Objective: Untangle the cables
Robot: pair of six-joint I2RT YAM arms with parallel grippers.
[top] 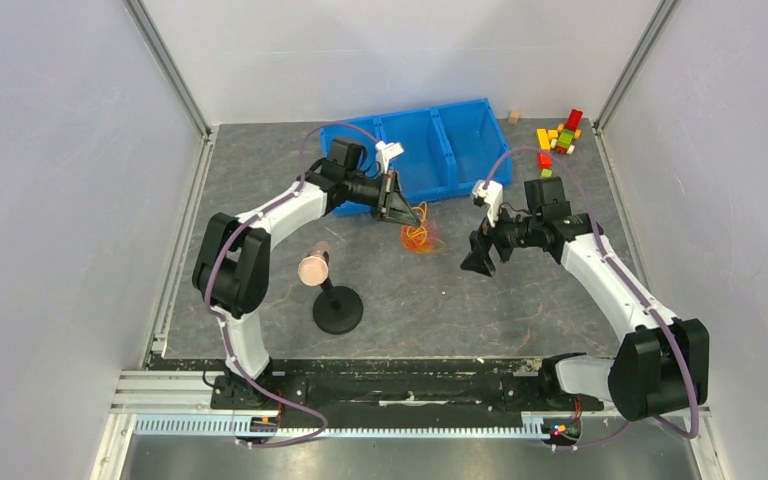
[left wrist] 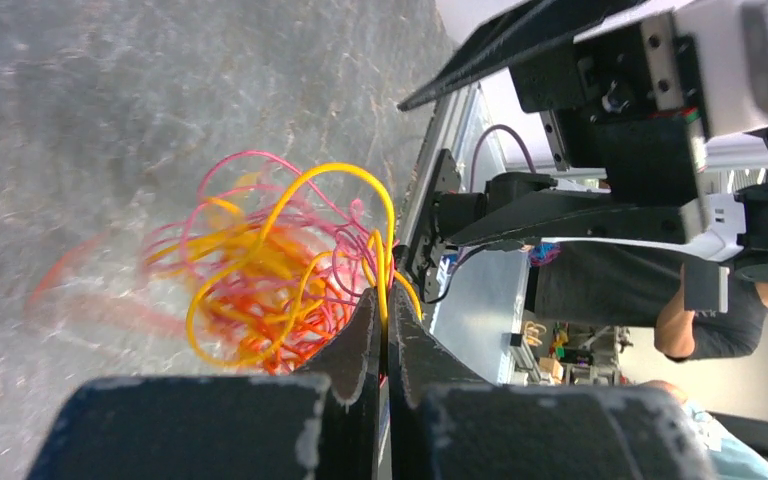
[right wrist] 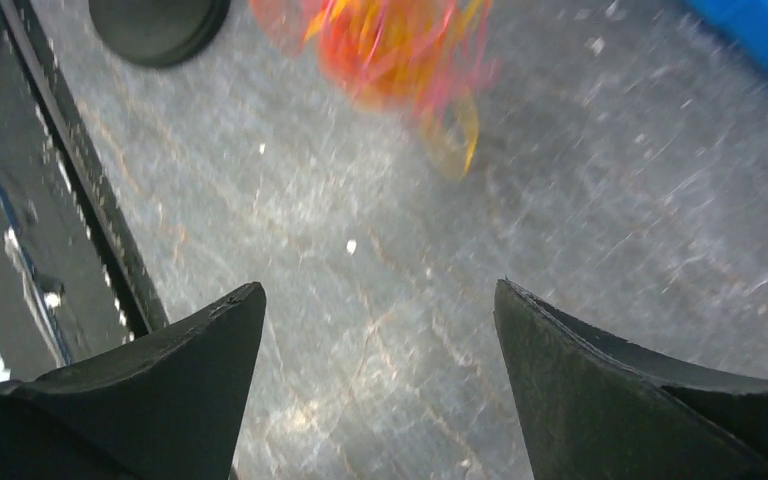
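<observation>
left claw [top: 412, 216] is clenching on the cables [top: 420, 238]; the wrist view is showing a yellow strand running up between its closed fingers [left wrist: 358, 345], with no gap between them

cables are hanging as one loopy clump of yellow, orange and pink, just ahead of the left claw's tips and slightly below them; some loops are blurring, and i cannot tell whether the lowest ones are touching the table [top: 410, 300]

right claw [top: 478, 262] is standing released, jaws spread wide, nothing between them, only bare table showing through the gap

the clump is lying between the two claws, touching the left one and well apart from the right one; from the right claw it is sitting straight ahead, smeared and out of focus

blue bin [top: 410, 113] is sitting just behind the left claw, on the far side of it from the arm bases

black stand [top: 338, 310] is standing well back from the left claw, toward the bases; its round foot is showing ahead and left of the right claw

coloured blocks [top: 560, 135] are lying beyond the right claw, well apart from it
</observation>
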